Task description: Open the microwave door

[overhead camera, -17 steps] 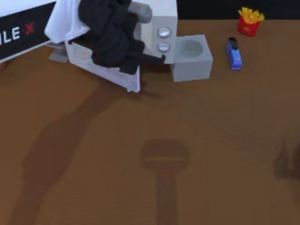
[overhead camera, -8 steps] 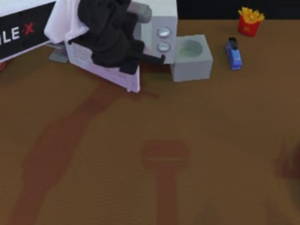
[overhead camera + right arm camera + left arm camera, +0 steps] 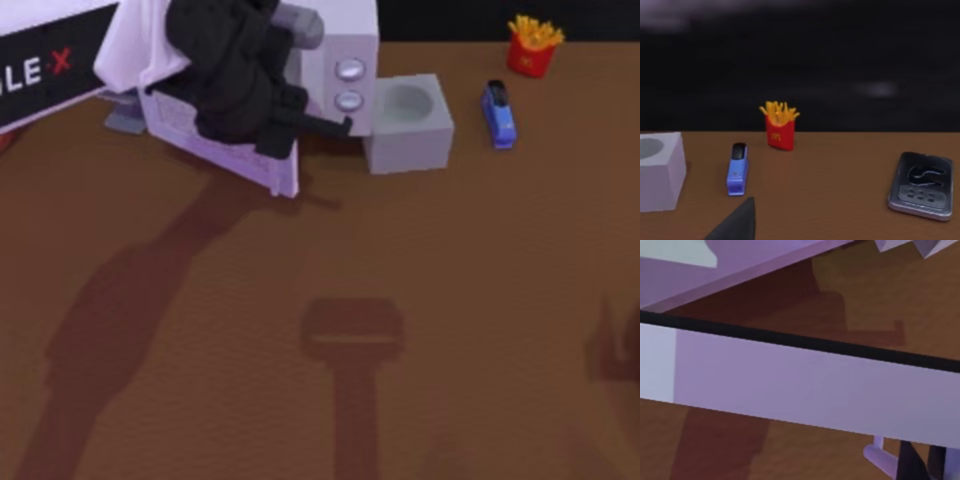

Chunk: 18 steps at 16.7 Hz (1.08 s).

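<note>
At the table's far-left edge, my left gripper point(image 3: 335, 125) reaches over the microwave point(image 3: 335, 40); whether its fingers grip I cannot tell. The microwave door point(image 3: 235, 160) stands swung partway out toward the table's middle, presumably pulled by that arm. Further right sit the grey cube point(image 3: 410, 122), blue stapler point(image 3: 498, 113) and fries point(image 3: 533, 45). My right arm is parked, unseen from above.

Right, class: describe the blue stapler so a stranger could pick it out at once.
Start at the big light-grey microwave at the table's back. To its right stands a grey cube, then the stapler. It is slim, flat and blue, unlike the upright red box of fries behind it.
</note>
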Tool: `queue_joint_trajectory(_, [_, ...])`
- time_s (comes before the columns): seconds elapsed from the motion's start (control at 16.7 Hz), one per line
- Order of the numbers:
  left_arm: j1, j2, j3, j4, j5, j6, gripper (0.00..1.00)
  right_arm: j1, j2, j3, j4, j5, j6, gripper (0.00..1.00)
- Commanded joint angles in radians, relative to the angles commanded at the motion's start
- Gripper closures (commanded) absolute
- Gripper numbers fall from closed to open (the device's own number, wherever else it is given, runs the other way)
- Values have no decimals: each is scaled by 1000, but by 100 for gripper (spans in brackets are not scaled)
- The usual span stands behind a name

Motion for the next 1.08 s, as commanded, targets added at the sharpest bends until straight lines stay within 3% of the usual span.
queue_joint_trajectory(0.6, [41,-76,-101,26,80,137,100,0,0,0,0,0,0,0])
queue_joint_trajectory(1.08, [41,-77,-101,26,80,138,100,0,0,0,0,0,0,0])
